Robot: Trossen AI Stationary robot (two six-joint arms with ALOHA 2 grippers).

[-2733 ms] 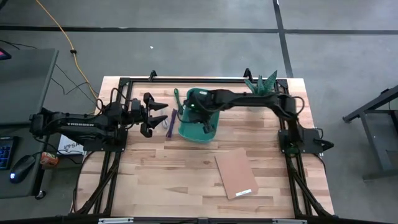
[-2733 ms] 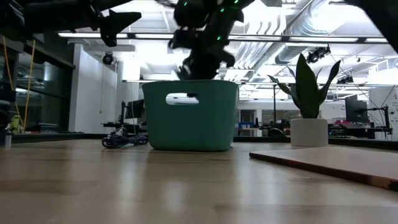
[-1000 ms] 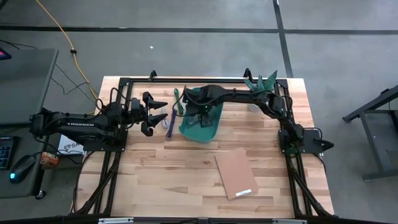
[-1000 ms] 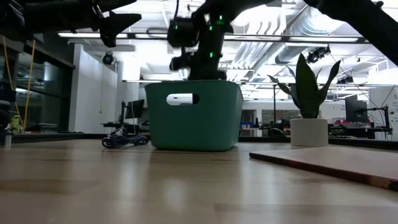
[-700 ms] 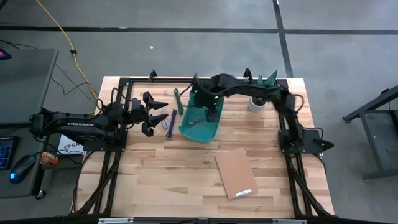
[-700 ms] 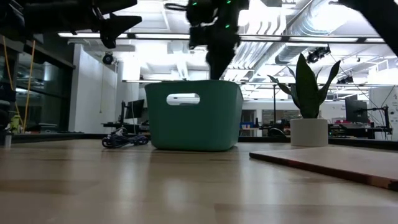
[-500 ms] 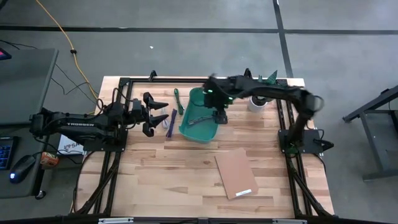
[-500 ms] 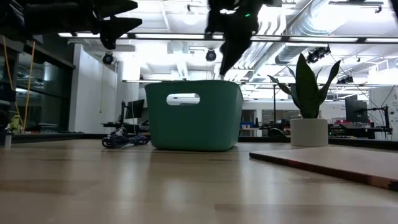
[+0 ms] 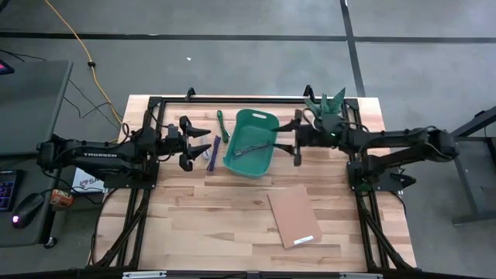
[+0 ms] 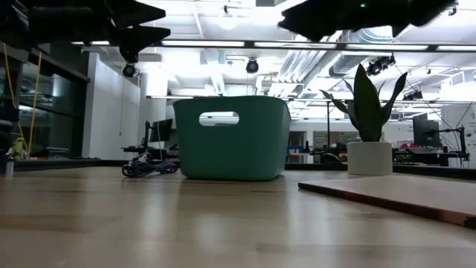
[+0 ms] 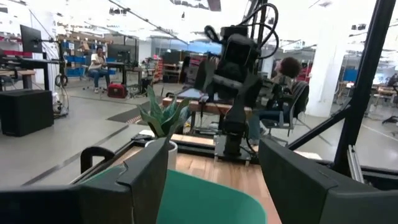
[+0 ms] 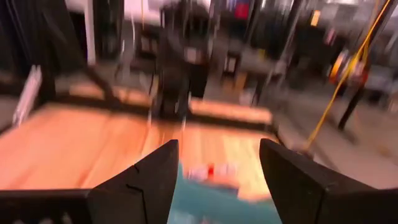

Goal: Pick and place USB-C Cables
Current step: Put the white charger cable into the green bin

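A teal bin (image 9: 256,159) stands at the table's far middle, with a slim dark cable (image 9: 249,146) lying on its floor. On the table left of the bin lie a purple cable (image 9: 214,155), a white cable (image 9: 204,153) and, farther back, a green cable (image 9: 221,124). In the low view they show as a small heap (image 10: 149,167). My left gripper (image 9: 209,138) hovers open over these cables, pointing at the bin. My right gripper (image 9: 288,141) hovers open just right of the bin, well above the table, holding nothing.
A brown cardboard sheet (image 9: 294,215) lies near the table's front right. A potted plant (image 10: 368,149) stands at the far right, close behind my right arm. A black frame (image 9: 232,99) runs along the table's far and side edges.
My right gripper has risen out of the teal bin and swung toward the table's right edge, opening. It now hovers beside the bin. The dark cable lies in the bin where the gripper was.
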